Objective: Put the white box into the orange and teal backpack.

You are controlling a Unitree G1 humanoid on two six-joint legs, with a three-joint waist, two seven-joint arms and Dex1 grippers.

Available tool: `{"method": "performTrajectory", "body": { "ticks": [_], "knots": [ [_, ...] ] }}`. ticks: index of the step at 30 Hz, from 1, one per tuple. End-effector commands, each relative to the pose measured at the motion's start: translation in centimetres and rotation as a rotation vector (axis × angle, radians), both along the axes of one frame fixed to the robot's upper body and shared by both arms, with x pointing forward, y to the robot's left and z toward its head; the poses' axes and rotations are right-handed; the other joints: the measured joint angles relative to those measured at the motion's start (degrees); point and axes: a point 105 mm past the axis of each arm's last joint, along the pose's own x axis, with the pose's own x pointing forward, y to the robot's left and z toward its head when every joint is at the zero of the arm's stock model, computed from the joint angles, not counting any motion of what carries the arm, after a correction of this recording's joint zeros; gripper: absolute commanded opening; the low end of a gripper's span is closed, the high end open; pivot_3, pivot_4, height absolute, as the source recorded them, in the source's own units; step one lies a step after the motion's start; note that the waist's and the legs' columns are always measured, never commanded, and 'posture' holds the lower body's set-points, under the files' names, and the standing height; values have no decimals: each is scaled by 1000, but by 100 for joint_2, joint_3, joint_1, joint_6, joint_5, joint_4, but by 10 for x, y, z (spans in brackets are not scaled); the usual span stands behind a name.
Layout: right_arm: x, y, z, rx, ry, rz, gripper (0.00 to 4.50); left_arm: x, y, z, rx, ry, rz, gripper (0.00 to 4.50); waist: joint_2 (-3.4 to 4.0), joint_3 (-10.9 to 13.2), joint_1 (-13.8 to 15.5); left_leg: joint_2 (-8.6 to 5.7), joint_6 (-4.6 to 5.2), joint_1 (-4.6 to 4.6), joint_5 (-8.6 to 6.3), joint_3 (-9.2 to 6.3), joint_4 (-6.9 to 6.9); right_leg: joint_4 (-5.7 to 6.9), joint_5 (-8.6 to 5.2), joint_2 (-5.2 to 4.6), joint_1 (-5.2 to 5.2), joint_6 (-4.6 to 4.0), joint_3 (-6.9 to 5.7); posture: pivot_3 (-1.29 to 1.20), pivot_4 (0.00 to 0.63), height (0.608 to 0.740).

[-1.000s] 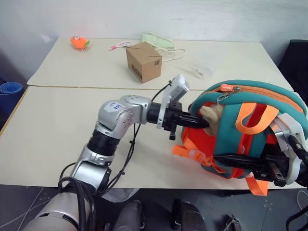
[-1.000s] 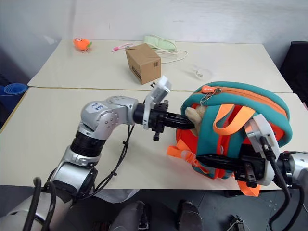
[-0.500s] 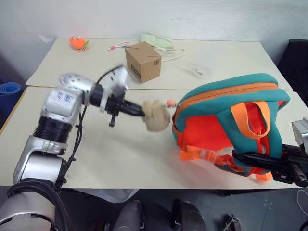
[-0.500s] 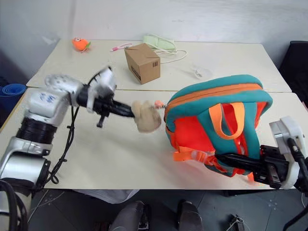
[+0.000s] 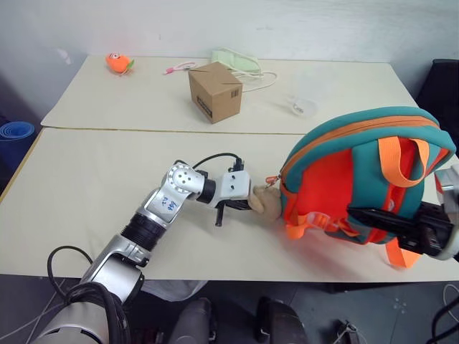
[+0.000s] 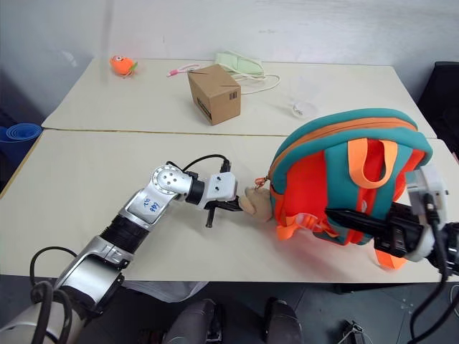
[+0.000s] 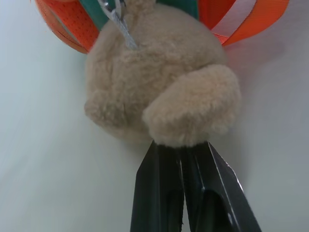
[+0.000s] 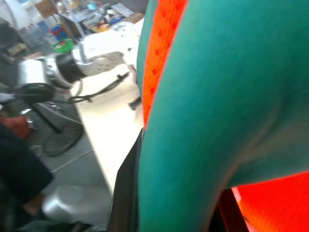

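Note:
The orange and teal backpack [image 5: 337, 168] stands on the near table at the right, its straps facing me. A beige plush toy [image 5: 265, 203] hangs from its zipper on the left and rests on the tabletop. My left gripper [image 5: 247, 204] lies low over the table, shut on that plush toy [image 7: 159, 92], its black fingers [image 7: 159, 193] pressed together at the fur. From the right, my right gripper [image 5: 358, 213] is shut on the backpack's lower part, with teal fabric [image 8: 217, 121] between the jaws. The white box is out of view.
On the far table stand a brown cardboard cube [image 5: 214, 92], an orange toy [image 5: 118, 63], a pale green cloth [image 5: 235, 59] with a cord, and a clear plastic cup [image 5: 301, 106]. A rolled blue mat sits off the left edge. A seam joins the two tables.
My left gripper has sunk to the tabletop and rolled, keeping hold of the plush toy. The backpack has shifted and turned a little and stands upright on the table, still held by my right gripper.

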Motion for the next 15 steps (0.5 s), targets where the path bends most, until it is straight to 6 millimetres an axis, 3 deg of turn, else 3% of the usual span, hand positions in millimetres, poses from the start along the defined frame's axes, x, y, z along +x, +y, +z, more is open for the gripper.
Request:
{"method": "performTrajectory", "body": {
  "ticks": [1,2,5,9,15],
  "knots": [
    [3,-5,3,-23,-41,-37,0,2,19,8,-19,23,43,246,0,0,-9,0,0,0,0,0,0,3,0,0,0,0,-4,0,150,740],
    [3,-7,2,-27,-40,-46,0,2,25,9,-21,37,54,507,0,0,-14,1,0,0,0,-1,0,5,0,-1,0,0,-6,0,150,740],
    [2,-23,1,-50,1,-91,924,-6,45,20,-97,171,73,1330,1,-1,-33,1,0,1,0,-1,-1,4,0,0,1,0,-10,0,150,740],
    [-5,-46,18,-47,13,-137,2300,-19,67,44,-190,305,53,2588,3,0,-52,0,4,-1,2,1,3,7,0,10,1,0,-16,0,150,740],
    [-33,-104,59,-42,37,-270,4220,-28,114,102,-374,409,85,4348,5,2,-34,0,4,0,2,-8,1,1,0,7,8,0,-20,0,150,740]
  ]
}}
